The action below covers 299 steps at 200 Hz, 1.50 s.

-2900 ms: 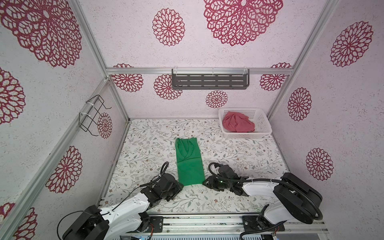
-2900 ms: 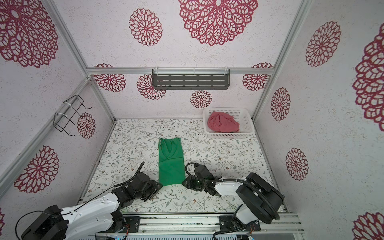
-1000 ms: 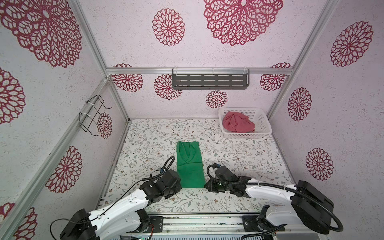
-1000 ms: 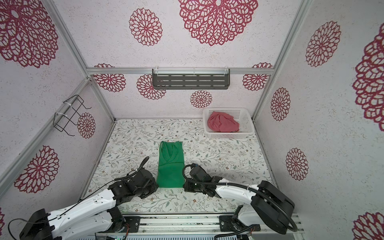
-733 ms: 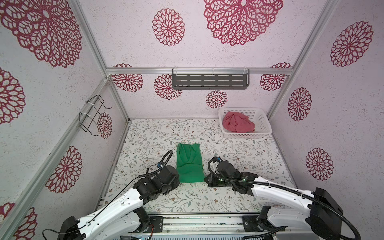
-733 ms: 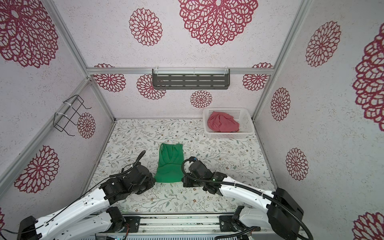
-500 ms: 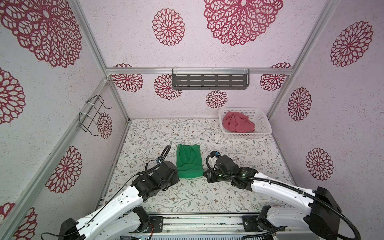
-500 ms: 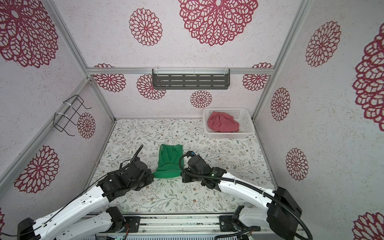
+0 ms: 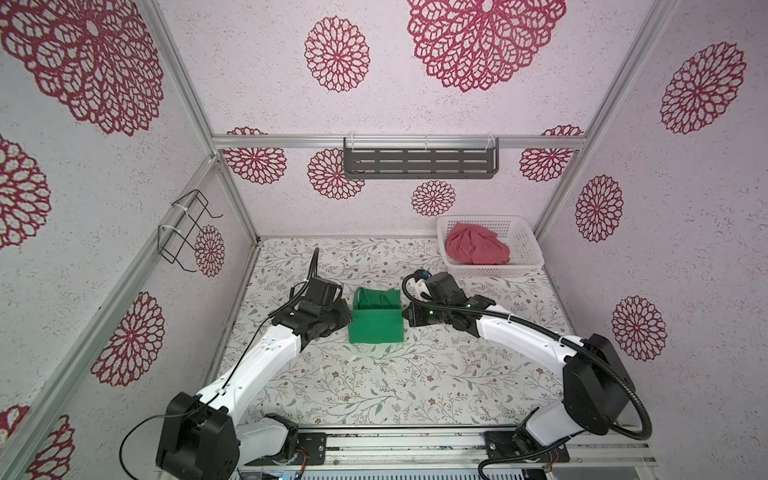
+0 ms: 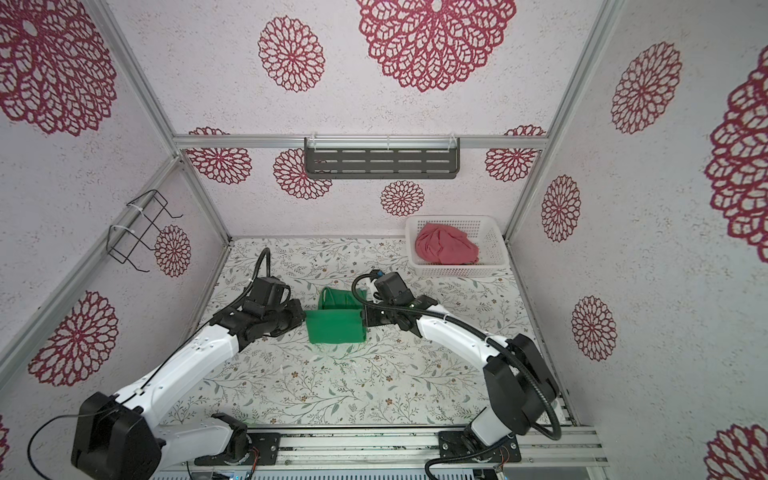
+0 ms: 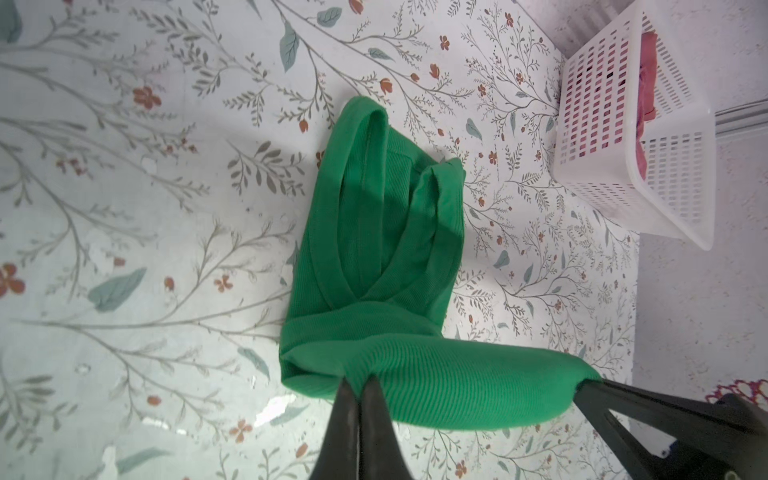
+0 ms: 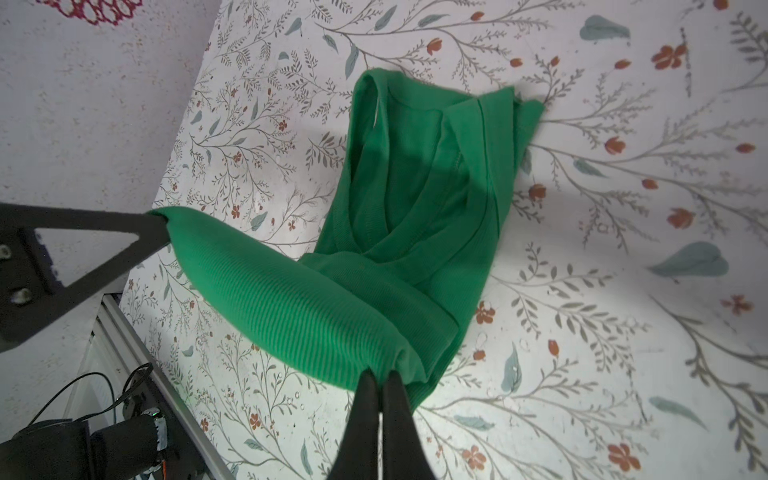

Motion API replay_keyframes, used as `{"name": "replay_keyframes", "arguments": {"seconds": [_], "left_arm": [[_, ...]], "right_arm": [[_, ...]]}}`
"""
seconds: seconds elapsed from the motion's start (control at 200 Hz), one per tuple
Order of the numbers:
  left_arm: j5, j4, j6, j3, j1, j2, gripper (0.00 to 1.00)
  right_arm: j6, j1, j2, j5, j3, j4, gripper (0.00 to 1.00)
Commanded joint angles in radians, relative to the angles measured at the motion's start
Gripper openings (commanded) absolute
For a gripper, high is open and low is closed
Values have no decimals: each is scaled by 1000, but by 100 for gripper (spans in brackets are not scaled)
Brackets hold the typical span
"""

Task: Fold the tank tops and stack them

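Close by, the left fingers (image 11: 348,399) and right fingers (image 12: 362,409) each pinch one hem corner of the green tank top (image 9: 376,326), raised. Its length runs away from them, with the straps flat on the desk (image 9: 374,386). The pink tank top (image 9: 476,249) lies in the far basket (image 9: 490,272).

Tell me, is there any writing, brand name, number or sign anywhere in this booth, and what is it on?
None can be read.
The green tank top, the pinkish red tank top, the white basket and the grey wall shelf are plain.
The walls and the table cover carry only flower patterns.
No lettering shows on the robot arms; any marks there are too small to tell.
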<state>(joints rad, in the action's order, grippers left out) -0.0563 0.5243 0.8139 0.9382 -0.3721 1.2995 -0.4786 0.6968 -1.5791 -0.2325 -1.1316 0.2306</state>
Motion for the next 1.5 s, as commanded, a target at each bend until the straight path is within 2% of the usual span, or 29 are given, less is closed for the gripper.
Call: {"name": "replay_keyframes", "arguments": {"seconds": [0.0, 0.51, 0.961, 1.006, 1.081, 1.131, 1.191, 1.276, 1.381, 1.491], "left_arm": [[-33, -68, -104, 67, 46, 69, 0], [-138, -161, -218, 306, 149, 432, 0], [-201, -233, -214, 411, 189, 621, 0], [-197, -234, -230, 439, 194, 637, 8], [-189, -185, -250, 500, 211, 640, 33], [-165, -150, -263, 526, 219, 618, 43], [-123, -120, -268, 530, 222, 574, 48], [-105, -111, -248, 489, 209, 507, 48], [-101, -164, -187, 400, 153, 460, 45], [-88, -242, -113, 332, 84, 471, 43]], "right_arm": [[82, -41, -52, -28, -79, 17, 0], [147, -148, -315, -86, -331, 52, 0], [147, -186, -490, -122, -467, 60, 0], [146, -197, -507, -121, -486, 60, 10], [162, -212, -521, -112, -534, 87, 38], [179, -218, -512, -85, -560, 112, 47], [197, -220, -481, -34, -570, 133, 49], [188, -216, -421, 8, -541, 131, 48], [109, -184, -337, -38, -415, 3, 40], [12, -131, -304, -79, -303, -134, 34]]}}
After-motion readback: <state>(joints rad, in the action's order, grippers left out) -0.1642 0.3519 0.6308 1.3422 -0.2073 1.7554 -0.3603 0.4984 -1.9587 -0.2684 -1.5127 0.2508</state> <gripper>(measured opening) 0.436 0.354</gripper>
